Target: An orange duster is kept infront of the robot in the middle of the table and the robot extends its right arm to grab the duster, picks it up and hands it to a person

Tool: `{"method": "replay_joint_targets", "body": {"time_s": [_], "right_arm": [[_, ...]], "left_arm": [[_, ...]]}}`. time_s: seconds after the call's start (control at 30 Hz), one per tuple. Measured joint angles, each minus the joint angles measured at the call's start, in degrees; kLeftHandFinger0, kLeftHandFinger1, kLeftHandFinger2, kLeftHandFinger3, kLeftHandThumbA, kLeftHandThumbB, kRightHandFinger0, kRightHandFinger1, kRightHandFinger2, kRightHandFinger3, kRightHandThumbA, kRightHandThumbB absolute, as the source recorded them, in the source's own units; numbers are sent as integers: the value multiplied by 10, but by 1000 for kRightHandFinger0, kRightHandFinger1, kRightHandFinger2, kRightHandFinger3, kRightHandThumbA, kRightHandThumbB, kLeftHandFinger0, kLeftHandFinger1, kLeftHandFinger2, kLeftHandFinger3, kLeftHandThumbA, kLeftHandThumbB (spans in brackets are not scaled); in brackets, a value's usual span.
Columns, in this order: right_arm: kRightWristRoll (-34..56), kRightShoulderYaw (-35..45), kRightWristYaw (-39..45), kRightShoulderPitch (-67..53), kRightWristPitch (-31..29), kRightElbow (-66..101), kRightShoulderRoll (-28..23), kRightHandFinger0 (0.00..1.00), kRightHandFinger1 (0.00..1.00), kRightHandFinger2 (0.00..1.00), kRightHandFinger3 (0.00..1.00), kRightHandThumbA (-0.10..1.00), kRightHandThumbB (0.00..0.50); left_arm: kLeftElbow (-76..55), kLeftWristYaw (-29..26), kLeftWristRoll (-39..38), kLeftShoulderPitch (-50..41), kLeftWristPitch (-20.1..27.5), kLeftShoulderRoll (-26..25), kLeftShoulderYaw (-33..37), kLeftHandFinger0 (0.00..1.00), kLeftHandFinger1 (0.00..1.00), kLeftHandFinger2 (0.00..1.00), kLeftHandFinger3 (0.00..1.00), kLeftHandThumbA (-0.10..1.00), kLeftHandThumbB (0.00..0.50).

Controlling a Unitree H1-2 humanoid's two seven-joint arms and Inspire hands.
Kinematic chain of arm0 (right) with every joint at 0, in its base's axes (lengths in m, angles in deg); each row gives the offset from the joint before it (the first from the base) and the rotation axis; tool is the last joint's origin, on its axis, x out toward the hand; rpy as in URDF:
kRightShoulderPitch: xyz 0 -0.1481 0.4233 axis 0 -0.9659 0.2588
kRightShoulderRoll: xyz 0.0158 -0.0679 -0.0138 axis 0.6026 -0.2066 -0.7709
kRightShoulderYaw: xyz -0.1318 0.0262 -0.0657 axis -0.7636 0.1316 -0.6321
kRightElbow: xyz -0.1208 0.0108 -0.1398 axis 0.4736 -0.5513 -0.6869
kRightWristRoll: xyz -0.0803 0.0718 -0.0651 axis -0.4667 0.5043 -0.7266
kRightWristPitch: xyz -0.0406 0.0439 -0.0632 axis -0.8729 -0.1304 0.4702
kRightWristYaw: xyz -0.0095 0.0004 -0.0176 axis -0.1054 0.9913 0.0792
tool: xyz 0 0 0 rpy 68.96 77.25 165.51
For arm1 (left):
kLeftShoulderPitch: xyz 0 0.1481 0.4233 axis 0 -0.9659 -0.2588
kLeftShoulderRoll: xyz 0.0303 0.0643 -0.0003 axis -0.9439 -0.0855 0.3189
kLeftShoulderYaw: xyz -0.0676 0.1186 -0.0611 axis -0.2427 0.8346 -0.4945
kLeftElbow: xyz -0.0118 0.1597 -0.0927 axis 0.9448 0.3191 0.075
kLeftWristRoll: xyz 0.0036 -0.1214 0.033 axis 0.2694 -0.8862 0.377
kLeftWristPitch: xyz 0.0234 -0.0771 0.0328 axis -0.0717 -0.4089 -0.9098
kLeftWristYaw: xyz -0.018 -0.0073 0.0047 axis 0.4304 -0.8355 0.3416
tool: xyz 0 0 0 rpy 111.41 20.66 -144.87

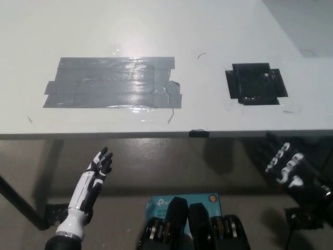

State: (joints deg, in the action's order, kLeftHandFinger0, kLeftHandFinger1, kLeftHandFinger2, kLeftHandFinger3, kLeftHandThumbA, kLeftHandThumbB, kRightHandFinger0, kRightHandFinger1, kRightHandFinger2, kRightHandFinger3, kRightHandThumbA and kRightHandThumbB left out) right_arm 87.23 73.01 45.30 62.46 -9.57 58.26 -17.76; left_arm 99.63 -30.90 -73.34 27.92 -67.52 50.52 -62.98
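A white table (156,31) bears grey tape (112,83) and black tape (256,83) patches above a dull floor (156,166).

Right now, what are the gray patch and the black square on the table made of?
The gray patch looks like overlapping strips of glossy duct tape: wrinkles, shiny glare. The black square seems to be black tape too, less shiny. The table looks smooth, white, matte.

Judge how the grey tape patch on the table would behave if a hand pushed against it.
The grey tape patch lies flat on the table, so it would probably not slide. Its wrinkled, glossy surface suggests thin, floppy strips. One loose corner might lift or peel.
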Motion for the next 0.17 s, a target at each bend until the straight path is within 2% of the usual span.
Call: {"method": "replay_joint_targets", "body": {"time_s": [0.17], "right_arm": [[-47,-13,-23,-4,-25,-24,14,1000,1000,1000,1000,925,339]], "left_arm": [[0,0,0,-2,0,1,0,1000,1000,1000,1000,882,158]]}}
